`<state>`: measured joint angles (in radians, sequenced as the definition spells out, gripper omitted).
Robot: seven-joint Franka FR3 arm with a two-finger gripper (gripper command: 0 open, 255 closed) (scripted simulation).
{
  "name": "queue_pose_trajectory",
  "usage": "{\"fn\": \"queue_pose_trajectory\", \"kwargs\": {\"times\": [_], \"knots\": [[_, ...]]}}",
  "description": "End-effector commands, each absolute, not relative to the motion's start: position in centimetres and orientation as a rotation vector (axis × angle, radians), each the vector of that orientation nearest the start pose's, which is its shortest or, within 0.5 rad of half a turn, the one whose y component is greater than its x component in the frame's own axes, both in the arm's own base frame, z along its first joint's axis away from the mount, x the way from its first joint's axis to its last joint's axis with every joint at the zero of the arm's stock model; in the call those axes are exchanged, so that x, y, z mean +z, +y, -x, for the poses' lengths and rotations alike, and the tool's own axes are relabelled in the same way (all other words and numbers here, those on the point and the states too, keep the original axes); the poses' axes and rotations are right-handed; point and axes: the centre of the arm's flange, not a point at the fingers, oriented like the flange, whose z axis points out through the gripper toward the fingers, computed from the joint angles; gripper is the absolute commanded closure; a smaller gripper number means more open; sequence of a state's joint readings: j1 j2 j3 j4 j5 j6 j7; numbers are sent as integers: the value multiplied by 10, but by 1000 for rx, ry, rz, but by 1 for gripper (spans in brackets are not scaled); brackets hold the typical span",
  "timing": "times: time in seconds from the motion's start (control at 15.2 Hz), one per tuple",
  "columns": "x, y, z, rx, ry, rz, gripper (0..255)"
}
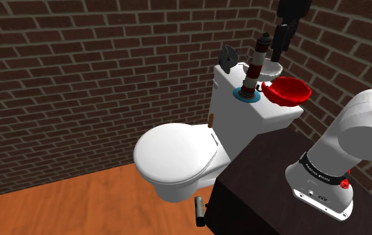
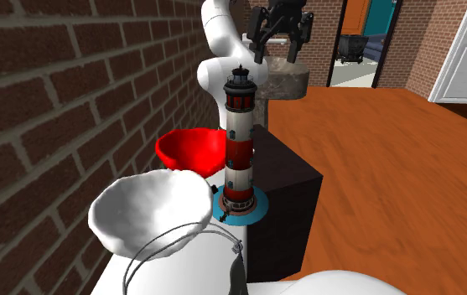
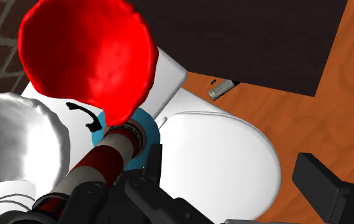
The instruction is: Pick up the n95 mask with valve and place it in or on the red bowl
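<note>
I've got the gripper (image 2: 277, 55) hanging high above the toilet tank (image 1: 254, 113), fingers spread wide, nothing in them. The dark grey mask (image 2: 149, 209) lies on the tank top at its left end in the shoulder view, well below the gripper and apart from it. The lighthouse figurine (image 2: 238, 138) is just beside it, and the red bowl (image 2: 191, 149) is near both, at the shoulder view's right end of the tank.

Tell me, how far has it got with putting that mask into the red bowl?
Nothing done yet: the dark grey mask sits on the toilet tank, outside the red bowl. In hand: the pincer hangs open and empty above them. Left: grasp the mask, lift it, set it in the bowl.
</note>
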<state>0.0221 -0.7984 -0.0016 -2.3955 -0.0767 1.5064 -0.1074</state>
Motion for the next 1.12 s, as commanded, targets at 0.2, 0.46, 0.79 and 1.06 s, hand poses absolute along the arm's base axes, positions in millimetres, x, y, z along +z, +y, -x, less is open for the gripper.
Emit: {"fn": "queue_pose_trajectory", "kwargs": {"times": [0.2,0.46,0.79,1.06], "knots": [[556,-28,-321,129,-213,3196,0],[536,-60,-356,99,-224,3185,0],[511,-101,-401,63,-239,3172,0],[492,-132,-437,34,-250,3161,0]]}}
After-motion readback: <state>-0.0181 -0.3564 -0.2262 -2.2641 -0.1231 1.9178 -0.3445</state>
